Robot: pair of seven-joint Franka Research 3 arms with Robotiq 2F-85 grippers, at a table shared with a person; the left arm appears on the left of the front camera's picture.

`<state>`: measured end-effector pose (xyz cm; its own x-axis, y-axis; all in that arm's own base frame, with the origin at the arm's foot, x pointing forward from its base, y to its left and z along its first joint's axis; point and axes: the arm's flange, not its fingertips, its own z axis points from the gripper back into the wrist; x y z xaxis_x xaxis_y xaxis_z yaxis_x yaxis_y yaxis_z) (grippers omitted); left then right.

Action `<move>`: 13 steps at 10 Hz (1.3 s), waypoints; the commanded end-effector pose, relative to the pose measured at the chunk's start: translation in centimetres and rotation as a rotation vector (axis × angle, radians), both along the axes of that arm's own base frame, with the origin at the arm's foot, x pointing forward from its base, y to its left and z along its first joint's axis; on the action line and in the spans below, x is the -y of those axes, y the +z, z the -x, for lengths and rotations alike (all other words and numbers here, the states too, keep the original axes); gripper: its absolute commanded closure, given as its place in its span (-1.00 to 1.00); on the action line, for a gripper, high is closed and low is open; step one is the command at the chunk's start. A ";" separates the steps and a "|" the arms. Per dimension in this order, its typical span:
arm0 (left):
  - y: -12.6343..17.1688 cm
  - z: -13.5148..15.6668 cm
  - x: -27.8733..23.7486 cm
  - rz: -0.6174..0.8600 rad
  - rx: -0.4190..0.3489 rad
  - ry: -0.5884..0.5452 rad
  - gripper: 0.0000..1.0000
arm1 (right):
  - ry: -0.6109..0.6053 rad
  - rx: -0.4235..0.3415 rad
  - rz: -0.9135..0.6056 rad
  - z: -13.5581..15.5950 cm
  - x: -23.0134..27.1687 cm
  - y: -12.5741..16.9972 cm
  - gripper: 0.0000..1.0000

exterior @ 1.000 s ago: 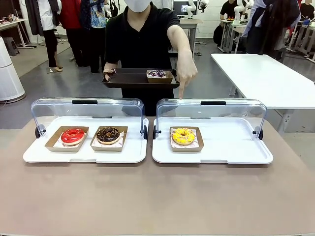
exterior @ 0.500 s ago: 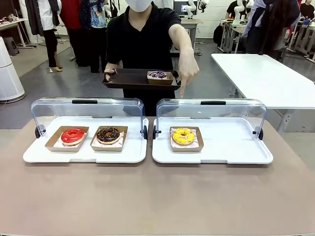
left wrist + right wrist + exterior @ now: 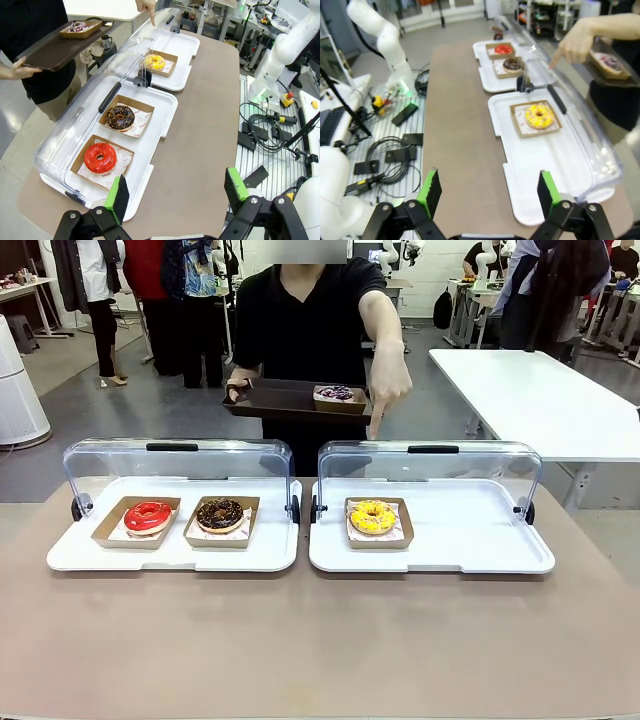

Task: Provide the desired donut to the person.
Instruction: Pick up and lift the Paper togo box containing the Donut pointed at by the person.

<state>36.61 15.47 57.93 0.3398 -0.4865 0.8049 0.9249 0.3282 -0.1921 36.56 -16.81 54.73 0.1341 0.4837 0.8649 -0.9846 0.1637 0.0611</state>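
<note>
Currently, largest first. Table (image 3: 320,640): two white trays along its far edge. Right white tray (image 3: 480,540): yellow donut (image 3: 372,517) in a cardboard tray (image 3: 380,541) near its left edge, below the person's pointing hand (image 3: 388,390).

I judge the donut light and soft, with icing that smears, so I'd grip the stiff cardboard rim.

Left gripper (image 3: 177,190) and right gripper (image 3: 488,189): both spread, empty. The wrist views give me the fingers; the front view gives the pointing line.
</note>
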 end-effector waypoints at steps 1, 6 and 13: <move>0.1 0.1 0.1 0.004 0.004 -0.002 -1.00 | 0.081 0.011 0.097 1.4 -5.4 1.3 -1.00; 0.1 0.1 0.1 0.004 0.004 -0.002 -1.00 | 0.113 0.098 0.477 1.6 -21.4 2.0 -1.00; 0.1 0.1 0.1 0.004 0.004 -0.002 -1.00 | 0.000 -0.092 0.804 -2.9 -29.7 -6.0 -1.00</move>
<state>36.61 15.44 57.94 0.3394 -0.4868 0.8049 0.9251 0.3277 -0.1919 38.43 12.83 48.09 0.1383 0.9602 0.2427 -0.9890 0.1470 -0.0182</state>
